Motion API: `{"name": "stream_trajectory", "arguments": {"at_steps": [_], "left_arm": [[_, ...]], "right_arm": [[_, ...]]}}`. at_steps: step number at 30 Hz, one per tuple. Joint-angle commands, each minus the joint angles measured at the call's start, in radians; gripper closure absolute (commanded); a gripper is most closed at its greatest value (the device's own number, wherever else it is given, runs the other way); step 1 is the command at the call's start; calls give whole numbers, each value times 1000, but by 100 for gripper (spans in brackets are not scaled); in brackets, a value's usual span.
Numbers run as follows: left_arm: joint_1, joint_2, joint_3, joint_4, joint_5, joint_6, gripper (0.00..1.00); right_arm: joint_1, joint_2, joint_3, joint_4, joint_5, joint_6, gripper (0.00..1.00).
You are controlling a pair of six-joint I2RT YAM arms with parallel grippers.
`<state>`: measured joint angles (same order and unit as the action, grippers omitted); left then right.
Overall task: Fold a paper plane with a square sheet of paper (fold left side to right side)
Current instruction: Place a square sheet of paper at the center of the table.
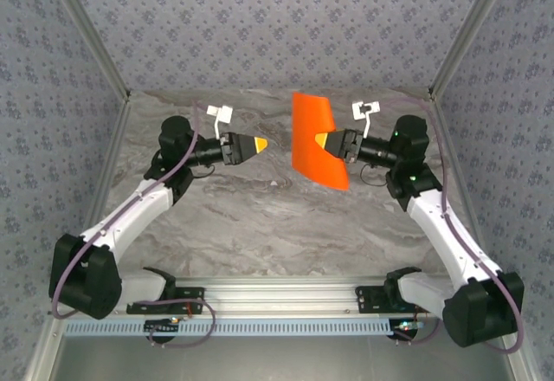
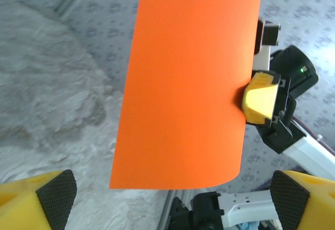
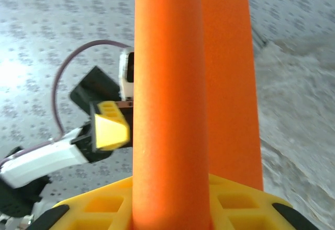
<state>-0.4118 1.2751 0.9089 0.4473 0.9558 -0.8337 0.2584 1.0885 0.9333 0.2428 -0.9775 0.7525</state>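
Note:
The square sheet of paper [image 1: 313, 134] is bright orange and hangs in the air above the table, bent into a curve. My right gripper [image 1: 327, 141] is shut on its right edge. In the right wrist view the sheet [image 3: 167, 83] rises from between the yellow fingers of the right gripper [image 3: 170, 217], curled over with a second layer behind. My left gripper [image 1: 260, 145] hovers to the left of the sheet, apart from it. In the left wrist view the sheet [image 2: 183, 83] faces the left gripper [image 2: 172, 194], whose pads [image 2: 55, 194] stand wide open with nothing between them.
The grey marbled tabletop [image 1: 260, 216] lies below both arms. Patterned walls close in the back and both sides. A metal rail [image 1: 286, 299] with the arm bases runs along the near edge.

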Motion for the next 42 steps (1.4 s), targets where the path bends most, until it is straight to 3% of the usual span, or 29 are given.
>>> {"name": "stream_trajectory", "arguments": {"at_steps": [1,9,12,14,18,21,29,33,36,42], "left_arm": [[-35,8,82,66,53,61,2],[-104,23,146,117,78,73,2],[-124,17,145,140,78,72,9],[-134,15,143,144,77,73,23],[-141,12,123,111,42,79,76],[-142,14,83,76,2,81,96],[-154,78,-97,-33,-116,83,100],[-155,136,-199,-96,-186,99,100],[-154,194,-268,-84,-224,88,100],[-155,329,-296,-101,-274,115,100]], "right_arm": [[43,-25,84,-45,-33,24,72],[132,-29,184,-110,2,-24,71],[132,-32,189,-154,23,-54,71],[127,-33,190,-188,43,-80,71],[103,-45,171,-263,96,-115,69],[67,-64,138,-333,153,-177,62],[7,-116,49,-658,485,-380,23],[2,-101,-30,-673,575,-404,15],[4,-61,-107,-607,552,-366,17],[50,98,-252,-337,457,-191,53]]}}
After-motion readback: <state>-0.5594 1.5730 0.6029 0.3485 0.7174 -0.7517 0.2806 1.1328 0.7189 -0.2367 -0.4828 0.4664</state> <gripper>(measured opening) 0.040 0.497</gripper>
